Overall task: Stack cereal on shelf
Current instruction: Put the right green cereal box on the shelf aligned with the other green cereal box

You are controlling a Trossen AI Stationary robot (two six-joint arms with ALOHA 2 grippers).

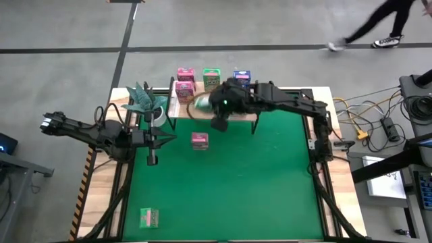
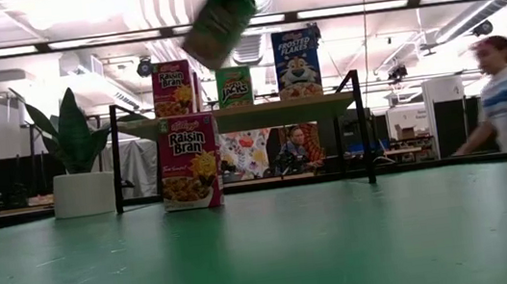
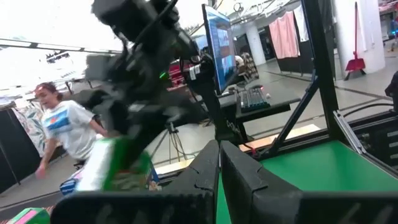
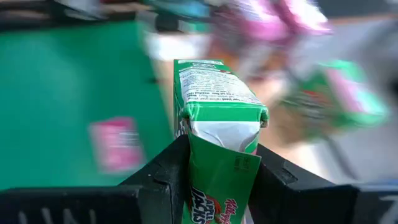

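I had the right arm stretched in from the desk's right edge toward the back, its claw [image 4: 217,168] clamped on a green cereal box [image 4: 214,118] held tilted in the air just in front of the shelf [image 2: 241,116]. The left arm was held raised along the left edge, its claw [image 1: 152,159] pinched fully closed on nothing and pointing at the desk top. A pink box [image 2: 188,162] stood on the mat before the shelf, another green box [image 1: 149,217] lay near the front left corner, and pink, green and blue boxes stood on the shelf.
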